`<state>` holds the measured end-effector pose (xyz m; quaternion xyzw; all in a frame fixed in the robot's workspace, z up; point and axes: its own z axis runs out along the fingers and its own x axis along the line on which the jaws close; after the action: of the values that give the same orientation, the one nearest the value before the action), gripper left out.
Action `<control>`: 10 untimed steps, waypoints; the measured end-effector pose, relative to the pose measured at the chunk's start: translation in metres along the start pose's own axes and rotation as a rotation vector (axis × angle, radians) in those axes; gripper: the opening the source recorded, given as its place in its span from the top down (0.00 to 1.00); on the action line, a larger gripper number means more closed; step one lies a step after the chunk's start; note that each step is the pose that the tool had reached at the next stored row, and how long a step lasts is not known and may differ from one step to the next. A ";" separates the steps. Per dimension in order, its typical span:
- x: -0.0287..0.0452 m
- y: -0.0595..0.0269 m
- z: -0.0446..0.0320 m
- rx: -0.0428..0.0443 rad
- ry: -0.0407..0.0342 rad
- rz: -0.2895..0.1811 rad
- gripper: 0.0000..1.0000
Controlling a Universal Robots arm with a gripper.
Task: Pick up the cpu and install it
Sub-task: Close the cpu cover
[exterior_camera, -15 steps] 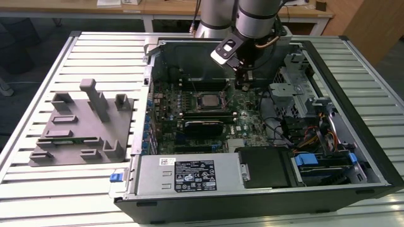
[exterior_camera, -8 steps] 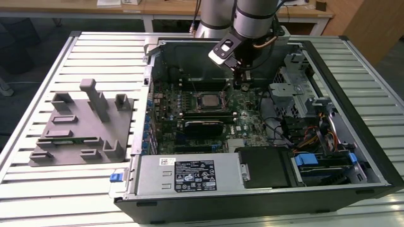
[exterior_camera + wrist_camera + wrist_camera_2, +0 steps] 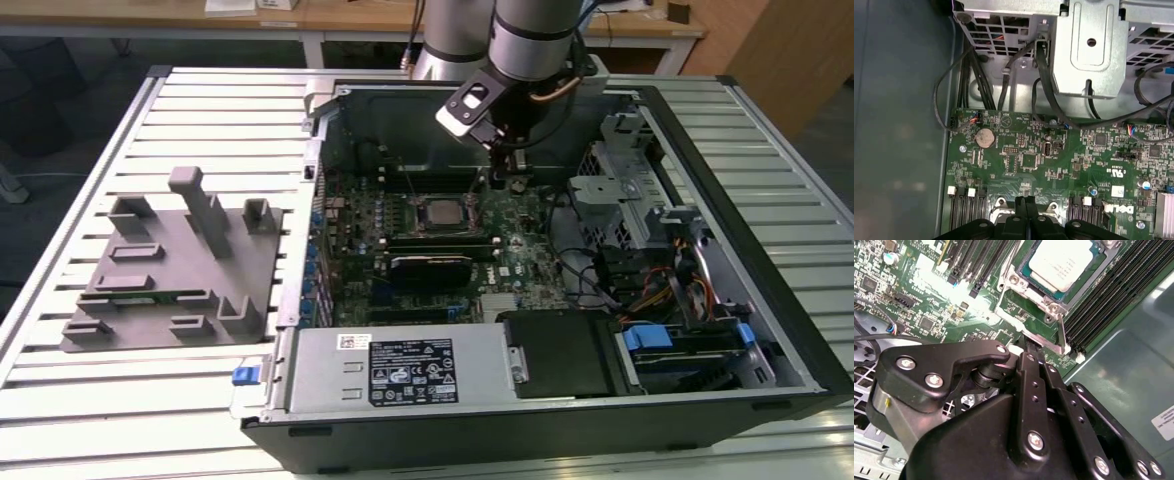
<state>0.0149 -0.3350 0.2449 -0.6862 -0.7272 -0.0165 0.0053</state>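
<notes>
Entry: cpu (image 3: 441, 211), lying in the socket (image 3: 1052, 306) of the motherboard (image 3: 523, 252), about 8 o'clock from the gripper (image 3: 502, 180) in the exterior view; fingers pressed together, empty; placing apparently done, and any next move calls for clearing the socket frame.

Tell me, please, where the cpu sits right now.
The cpu lies in the socket inside the open case, mid exterior view, just to that view's left of the gripper, with memory slots beside it.

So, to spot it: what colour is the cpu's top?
The cpu is pale silver; second wrist view.
</notes>
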 end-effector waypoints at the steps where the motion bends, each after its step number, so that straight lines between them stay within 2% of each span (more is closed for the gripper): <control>1: 0.0001 -0.0012 0.0000 0.0000 0.0000 0.000 0.89; 10: 0.0005 -0.0085 -0.0001 0.0000 0.0001 0.000 0.89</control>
<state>0.0064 -0.3350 0.2449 -0.6862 -0.7272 -0.0165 0.0053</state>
